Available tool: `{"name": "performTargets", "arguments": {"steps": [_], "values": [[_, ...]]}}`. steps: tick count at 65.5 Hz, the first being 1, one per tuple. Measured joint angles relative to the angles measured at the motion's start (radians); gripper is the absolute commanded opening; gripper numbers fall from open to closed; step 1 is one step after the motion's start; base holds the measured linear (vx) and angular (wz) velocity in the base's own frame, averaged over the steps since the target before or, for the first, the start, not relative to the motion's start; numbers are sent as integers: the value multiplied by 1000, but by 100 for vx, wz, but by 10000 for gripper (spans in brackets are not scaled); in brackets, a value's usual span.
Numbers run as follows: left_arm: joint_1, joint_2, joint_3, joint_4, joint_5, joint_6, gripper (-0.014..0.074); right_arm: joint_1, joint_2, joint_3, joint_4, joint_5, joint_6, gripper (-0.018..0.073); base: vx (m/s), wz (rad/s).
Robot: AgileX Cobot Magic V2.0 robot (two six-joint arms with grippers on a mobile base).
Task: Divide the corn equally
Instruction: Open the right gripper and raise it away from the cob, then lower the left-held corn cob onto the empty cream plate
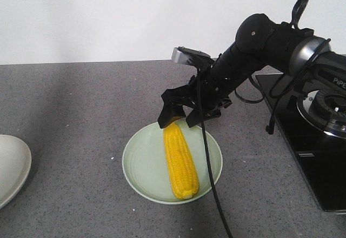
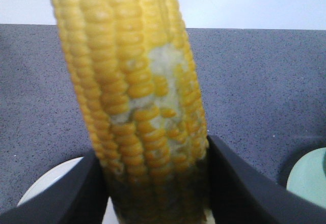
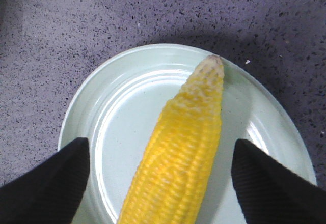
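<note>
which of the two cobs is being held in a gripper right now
The corn clamped in the left gripper. The other corn lies loose in the green plate, between the right gripper's open jaws.

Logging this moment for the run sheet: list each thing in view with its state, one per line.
Green plate: upright on the counter, holding one cob.
Corn on the plate: lying flat, not gripped.
Right gripper: open, fingers either side of that cob.
Corn in the left gripper: clamped, held above the counter.
Left gripper: shut.
White plate: empty.
</note>
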Motion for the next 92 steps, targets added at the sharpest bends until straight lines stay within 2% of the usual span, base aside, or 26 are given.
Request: {"name": "performTargets", "arguments": {"steps": [20,41,49,59,76,92], "values": [[0,0,0,0,0,0,108,-1,-58,0,-59,-32,1,559,0,0],[0,0,0,0,0,0,108,-1,-232,0,-244,-31,51,559,0,0],[0,0,0,0,0,0,108,-15,-302,0,-276,-17,55,559,0,0],[0,0,0,0,0,0,108,-89,-404,41,-280,-25,55,559,0,0],[0,0,0,0,0,0,108,-250,-602,279,-297,-96,55,559,0,0],[0,0,0,0,17,-4,108,-298,-774,436,-297,-186,38,559,0,0]]}}
